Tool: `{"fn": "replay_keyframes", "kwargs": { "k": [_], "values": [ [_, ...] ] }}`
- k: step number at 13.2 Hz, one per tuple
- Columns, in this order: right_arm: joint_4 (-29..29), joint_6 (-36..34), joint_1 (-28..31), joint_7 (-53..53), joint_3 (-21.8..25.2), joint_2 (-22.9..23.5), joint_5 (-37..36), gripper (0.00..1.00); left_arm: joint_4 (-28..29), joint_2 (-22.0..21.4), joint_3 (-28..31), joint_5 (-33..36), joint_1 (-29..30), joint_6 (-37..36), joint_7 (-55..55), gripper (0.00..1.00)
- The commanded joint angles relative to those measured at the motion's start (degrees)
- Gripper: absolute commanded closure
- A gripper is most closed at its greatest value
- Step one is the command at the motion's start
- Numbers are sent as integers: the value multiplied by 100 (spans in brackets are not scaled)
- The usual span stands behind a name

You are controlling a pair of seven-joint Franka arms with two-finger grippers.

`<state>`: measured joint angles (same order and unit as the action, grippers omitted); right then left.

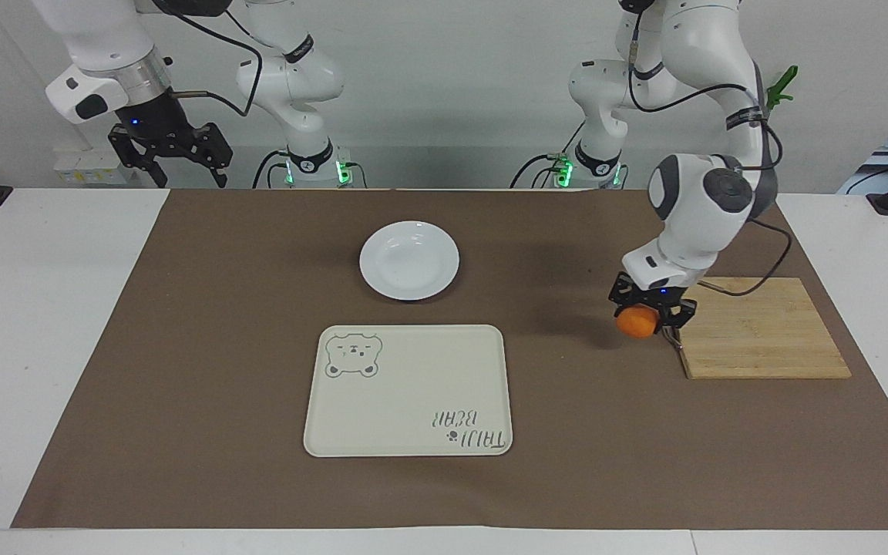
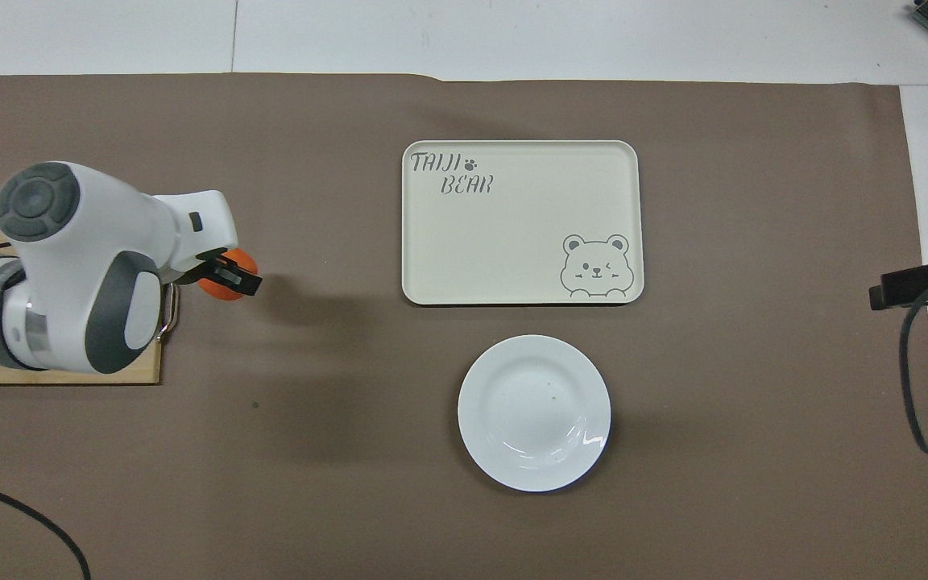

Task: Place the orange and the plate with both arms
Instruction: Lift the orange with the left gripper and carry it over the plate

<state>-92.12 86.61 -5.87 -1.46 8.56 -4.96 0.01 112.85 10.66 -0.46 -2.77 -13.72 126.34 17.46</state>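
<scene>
Although the orange (image 1: 638,321) is already gripped and lifted, neither task item has been set down yet, so most of the work is judged to remain.

Read across the facing view from its first edge, the right gripper (image 1: 170,158) is seen raised over the white table edge at the right arm's end, its fingers spread apart and nothing held; that arm is waiting. Next, the white plate (image 1: 409,260) is found lying on the brown mat (image 1: 220,347), untouched, midway along the table and nearer to the robots than the cream tray (image 1: 408,390), which carries a bear drawing and holds nothing. After that, the left gripper (image 1: 650,306) is seen clamped on the orange, held in the air over the mat just beside the handle edge of the wooden board (image 1: 760,339), between board and tray. The board itself now bears nothing.

Of the 2 items, 1 is in transit and 1 is not yet picked up. The tray is judged the likely destination for both, though that cannot be confirmed from what is shown.
</scene>
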Motion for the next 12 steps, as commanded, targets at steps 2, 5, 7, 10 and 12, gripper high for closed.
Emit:
{"fn": "replay_keyframes", "kwargs": {
  "k": [2, 5, 7, 10, 12],
  "values": [
    [-175, -12, 33, -100, -21, -164, -72, 0, 115, -213, 108, -48, -1218, 31, -1627, 100],
    [-175, -12, 33, -100, -21, -172, -63, 0, 97, -197, 107, -48, -2149, 206, -2875, 100],
    [-175, -12, 33, -100, -21, -172, -72, 0, 115, -152, 107, -48, -2712, 488, -3466, 100],
    [-175, -12, 33, -100, -21, -172, -72, 0, 97, 5, 107, -48, -3398, 873, -4169, 100],
    [-175, -12, 33, -100, -21, -172, -72, 0, 97, 111, 107, -57, -3654, 989, -4277, 100]
  ]
}}
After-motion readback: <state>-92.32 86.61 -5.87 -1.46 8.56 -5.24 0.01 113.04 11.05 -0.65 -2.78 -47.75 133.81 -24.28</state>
